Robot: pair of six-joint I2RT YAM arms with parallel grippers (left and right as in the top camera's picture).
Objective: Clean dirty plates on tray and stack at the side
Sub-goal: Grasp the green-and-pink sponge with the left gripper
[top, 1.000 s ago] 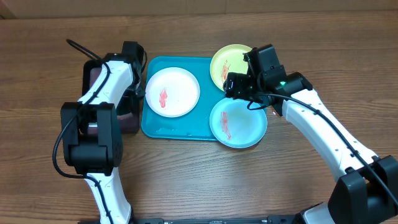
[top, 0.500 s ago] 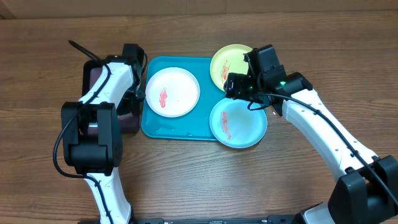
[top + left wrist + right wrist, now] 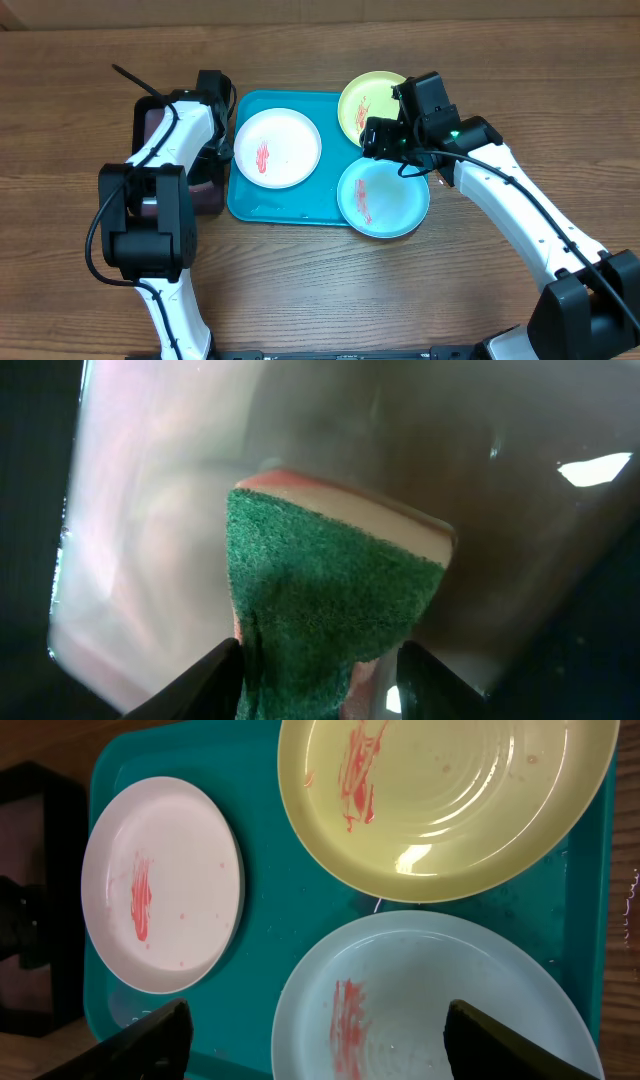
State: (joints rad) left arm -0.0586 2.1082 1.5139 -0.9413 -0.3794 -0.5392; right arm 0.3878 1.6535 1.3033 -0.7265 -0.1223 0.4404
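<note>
Left pincer [image 3: 320, 665]: down in the small black tray [image 3: 147, 128], fingers open to either side of the sponge [image 3: 330, 590], green scouring face up at the camera; not gripping it yet, by the look of things
Right pincer [image 3: 318, 1020]: fingers spread wide, nothing held, hovering over the light blue plate [image 3: 430, 1010]
Plates: white plate [image 3: 277, 147] sits flat in the left half of the tray [image 3: 290, 208]; yellow-green plate [image 3: 368, 98] rides over the far right corner; the light blue one overlaps the near right rim and juts out above the bench [image 3: 320, 290]; all three smeared red-orange, none stacked yet
Sponge risk: only one end seems to sit between the fingers, so on the lift it could twist or drop back into the black tray
Tipping risk: two plates overhang the rim, and a press on an outer edge could flip one off the tray
Sliding risk: these look like light plastic; a scrub stroke may just skate the plate along unless the free pincer pins it first
Crowding risk: both arms must work over the same tray, and the right one already hangs above it, so the sponge arm could knock into it on the way in
</note>
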